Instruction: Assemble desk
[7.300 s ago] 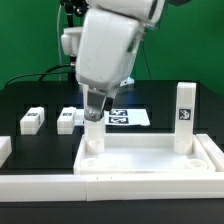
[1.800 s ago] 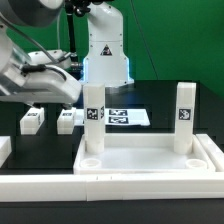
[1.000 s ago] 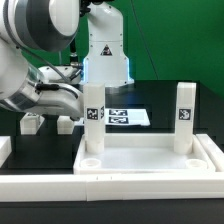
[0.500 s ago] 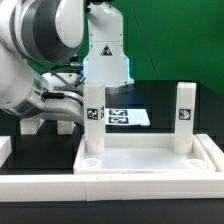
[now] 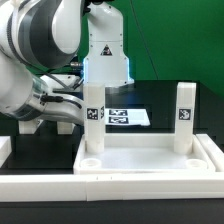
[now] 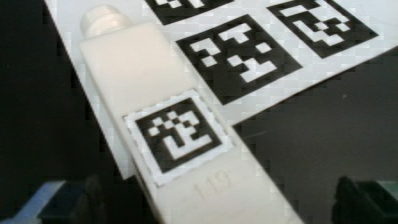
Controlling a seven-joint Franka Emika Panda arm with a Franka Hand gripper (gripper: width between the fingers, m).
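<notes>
– two legs (image 5: 93, 125) stand in the far sockets of the desk top (image 5: 150, 166). where's the next one?
– a loose leg (image 6: 169, 130) lies flat at the exterior view's left, just beside the marker board (image 6: 240, 50). my gripper (image 6: 217, 200) hangs over it, fingers (image 6: 71, 203) spread wide on either side, holding nothing.
– what could go wrong?
– it lies askew between my fingers. closing like this, i judge, could swivel it or catch only a corner, and it could slip out on the lift.
</notes>
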